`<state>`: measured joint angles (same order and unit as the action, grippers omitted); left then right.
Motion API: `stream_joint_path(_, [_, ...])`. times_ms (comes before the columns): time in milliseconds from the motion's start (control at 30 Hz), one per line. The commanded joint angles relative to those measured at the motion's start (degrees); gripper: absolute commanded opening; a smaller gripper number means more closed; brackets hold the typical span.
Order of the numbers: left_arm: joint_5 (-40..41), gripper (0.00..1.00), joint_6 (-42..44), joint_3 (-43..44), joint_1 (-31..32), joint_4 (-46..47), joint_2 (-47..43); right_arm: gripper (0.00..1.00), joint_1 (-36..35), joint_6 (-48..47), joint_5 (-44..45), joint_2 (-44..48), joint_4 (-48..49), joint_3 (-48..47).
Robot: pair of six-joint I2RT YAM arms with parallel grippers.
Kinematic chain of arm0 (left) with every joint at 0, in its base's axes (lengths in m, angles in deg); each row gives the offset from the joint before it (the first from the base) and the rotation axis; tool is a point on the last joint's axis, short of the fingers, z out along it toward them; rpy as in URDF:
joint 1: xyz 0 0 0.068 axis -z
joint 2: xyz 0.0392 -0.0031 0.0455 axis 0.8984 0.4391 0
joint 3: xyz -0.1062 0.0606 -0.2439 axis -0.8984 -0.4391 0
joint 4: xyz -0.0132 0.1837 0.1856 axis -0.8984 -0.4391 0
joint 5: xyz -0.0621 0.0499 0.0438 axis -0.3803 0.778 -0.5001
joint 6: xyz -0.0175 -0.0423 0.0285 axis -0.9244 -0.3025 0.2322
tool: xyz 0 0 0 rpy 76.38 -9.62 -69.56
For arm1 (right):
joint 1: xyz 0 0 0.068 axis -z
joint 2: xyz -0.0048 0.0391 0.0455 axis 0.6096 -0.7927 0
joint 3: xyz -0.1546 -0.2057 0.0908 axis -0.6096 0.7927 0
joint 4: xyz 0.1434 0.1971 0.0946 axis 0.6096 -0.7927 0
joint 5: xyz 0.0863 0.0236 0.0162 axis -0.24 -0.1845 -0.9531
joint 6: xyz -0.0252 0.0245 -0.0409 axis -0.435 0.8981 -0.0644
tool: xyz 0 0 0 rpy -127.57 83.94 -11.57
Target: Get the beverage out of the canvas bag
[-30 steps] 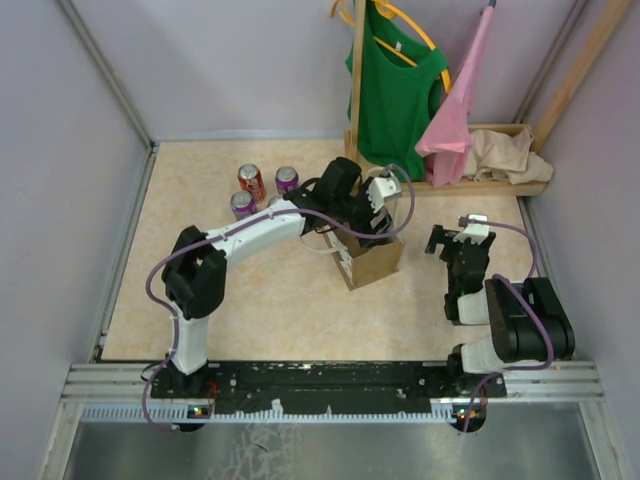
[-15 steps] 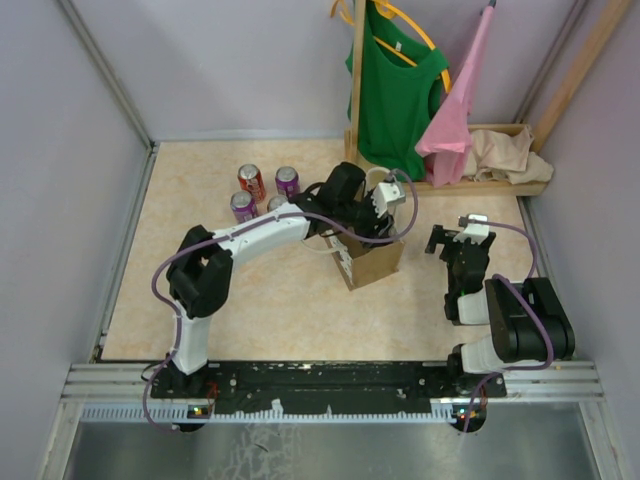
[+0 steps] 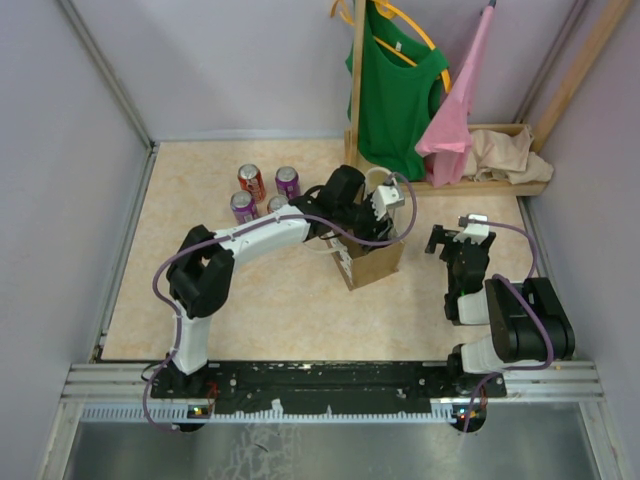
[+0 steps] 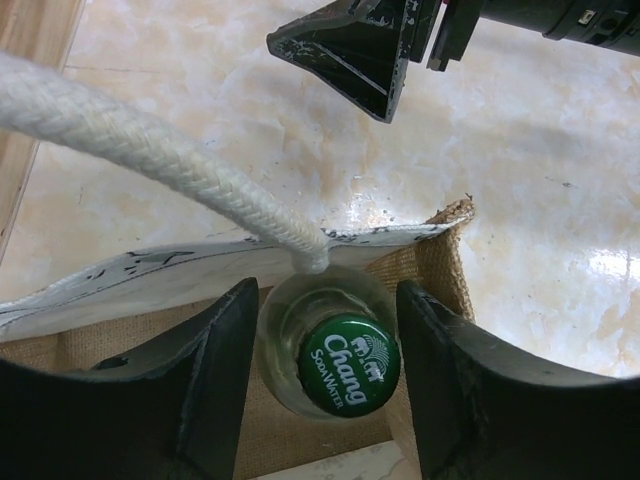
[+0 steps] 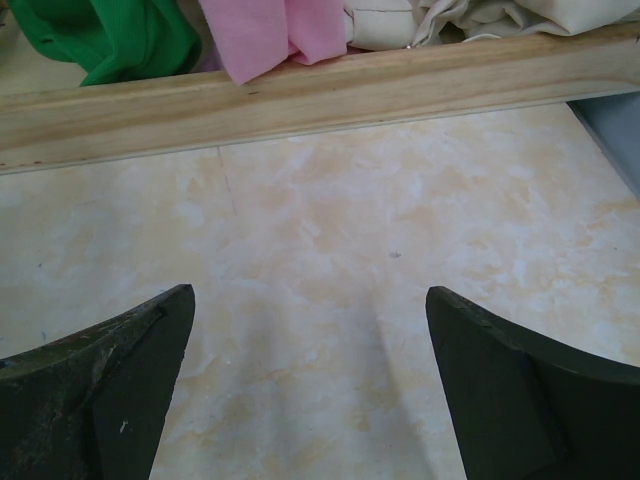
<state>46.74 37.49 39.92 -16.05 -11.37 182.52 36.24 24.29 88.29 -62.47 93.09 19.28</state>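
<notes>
The tan canvas bag [image 3: 372, 262] stands mid-table with its white rope handle [image 4: 150, 150] looping over the mouth. Inside it stands a clear glass bottle [image 4: 348, 365] with a green "Chang Soda Water" cap. My left gripper [image 3: 385, 215] reaches down into the bag mouth. In the left wrist view its gripper [image 4: 328, 292] has one finger on each side of the bottle, against the glass. My right gripper [image 3: 452, 240] is open and empty over bare table to the right of the bag, and shows in its own view [image 5: 310, 300].
Several cans stand behind the left arm, among them a red can [image 3: 251, 182] and a purple can [image 3: 287, 180]. A wooden rack [image 3: 480, 186] at the back right carries a green shirt [image 3: 395, 90], a pink garment [image 3: 455, 115] and a beige cloth heap [image 3: 510, 152].
My left gripper has moved slightly down in the bag mouth over the last second and is closing. The right arm has not moved.
</notes>
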Motion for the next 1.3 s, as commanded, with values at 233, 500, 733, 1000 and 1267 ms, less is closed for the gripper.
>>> stream_joint_path(233, [2.1, 0.13, 1.7, -1.1, -0.4, -2.2, 2.4, 0.99, 0.1, 0.5, 0.0, 0.0, 2.5, -1.2])
stream_joint_path(500, [2.3, 0.00, 3.2, 1.3, -0.5, -5.5, 3.5, 0.99, 0.1, 0.5, 0.0, 0.0, 2.5, -1.2])
stream_joint_path(733, [3.8, 0.00, 4.0, 1.4, -0.5, -5.4, 1.5, 0.99, 0.1, 0.5, 0.0, 0.0, 2.5, -1.2])
stream_joint_path(1000, [7.8, 0.00, 3.9, 1.5, -0.5, -4.1, -2.5, 0.99, 0.1, 0.5, 0.0, 0.0, 2.5, -1.2])
stream_joint_path(1267, [8.6, 0.00, 3.8, 2.5, -0.6, -4.1, -5.3, 0.99, 0.1, 0.5, 0.0, 0.0, 2.5, -1.2])
